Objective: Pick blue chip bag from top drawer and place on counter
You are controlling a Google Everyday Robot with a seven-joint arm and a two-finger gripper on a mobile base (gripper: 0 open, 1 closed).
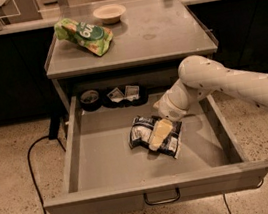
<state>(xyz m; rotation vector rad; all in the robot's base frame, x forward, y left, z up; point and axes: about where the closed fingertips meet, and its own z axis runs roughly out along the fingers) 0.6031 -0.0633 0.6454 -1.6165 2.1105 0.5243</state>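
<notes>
The blue chip bag (140,132) lies crinkled on the floor of the open top drawer (138,195), right of its middle. My gripper (159,134) reaches down from the right on the white arm (221,82) and rests over the back right part of the bag, covering part of it. The bag lies flat on the drawer floor. The grey counter (162,28) is above the drawer.
A green-and-white snack bag (84,35) and a pale bowl (109,13) sit on the counter's back left. A dark round thing (90,98) and small packets (124,94) lie at the drawer's back. A black cable (32,165) runs over the floor at left.
</notes>
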